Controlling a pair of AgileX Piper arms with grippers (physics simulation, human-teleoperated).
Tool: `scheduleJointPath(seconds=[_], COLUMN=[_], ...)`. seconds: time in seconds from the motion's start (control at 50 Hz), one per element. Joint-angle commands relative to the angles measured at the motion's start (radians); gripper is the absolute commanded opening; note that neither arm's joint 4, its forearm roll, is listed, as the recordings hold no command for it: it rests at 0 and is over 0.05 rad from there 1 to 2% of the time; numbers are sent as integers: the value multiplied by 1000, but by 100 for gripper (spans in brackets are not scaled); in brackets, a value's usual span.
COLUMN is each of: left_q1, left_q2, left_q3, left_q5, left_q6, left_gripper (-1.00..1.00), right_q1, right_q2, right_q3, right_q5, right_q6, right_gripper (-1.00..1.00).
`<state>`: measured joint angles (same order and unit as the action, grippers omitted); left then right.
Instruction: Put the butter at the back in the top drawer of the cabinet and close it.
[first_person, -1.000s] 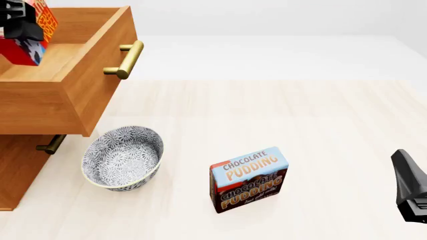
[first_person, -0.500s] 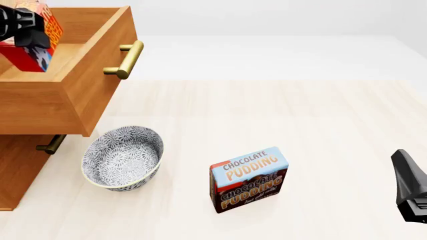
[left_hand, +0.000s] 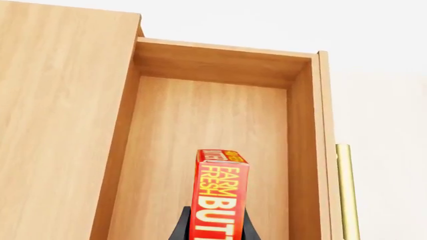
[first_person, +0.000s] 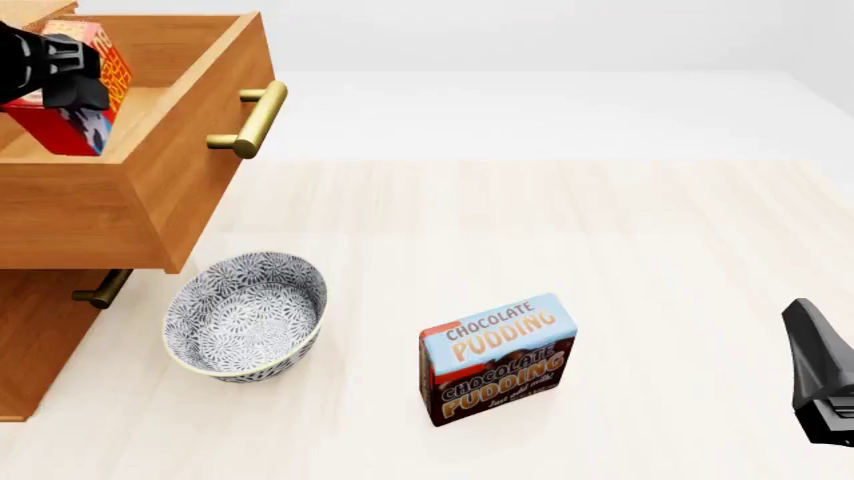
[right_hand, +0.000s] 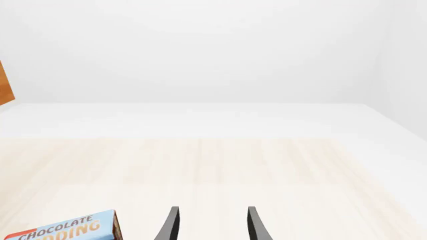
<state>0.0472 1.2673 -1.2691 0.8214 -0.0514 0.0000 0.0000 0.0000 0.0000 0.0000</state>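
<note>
The table is a wide surface of pale wood and it fills most of the front view. At its left edge stands the cabinet, made of light brown wood. The top drawer is pulled out toward the right, so its inside is open from above, and its brass bar handle points to the right. Under it, a part of a lower drawer's handle shows.

Just right of the cabinet, near the front of the table, sits a bowl with a grey and white pattern. To its right, a little nearer, stands the Chocolate Pudding box, blue on top and brown on the side, well apart from the bowl.

The butter is a small red box with orange panel. It is held above the inside of the top drawer, at the far left of the scene, tilted, and it does not touch the drawer's floor as far as I can tell. The left gripper is clamped on it; in the left wrist view the black fingers press both sides of the box.

The right gripper is at the near right edge of the table, with its fingers spread apart and nothing between them.
</note>
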Motion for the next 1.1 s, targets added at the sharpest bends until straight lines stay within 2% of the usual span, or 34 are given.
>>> scheduleJointPath(seconds=[0.02,1.1], left_q1=[3,17], left_q2=[-2,51], left_q3=[-4,15], left_q5=[-16,-81], left_q6=[15,-5], left_gripper=[-100,-100], right_q1=[0,0], right_q2=[0,0], right_q3=[0,0], right_q5=[0,0], right_q6=[0,0], right_gripper=[100,100])
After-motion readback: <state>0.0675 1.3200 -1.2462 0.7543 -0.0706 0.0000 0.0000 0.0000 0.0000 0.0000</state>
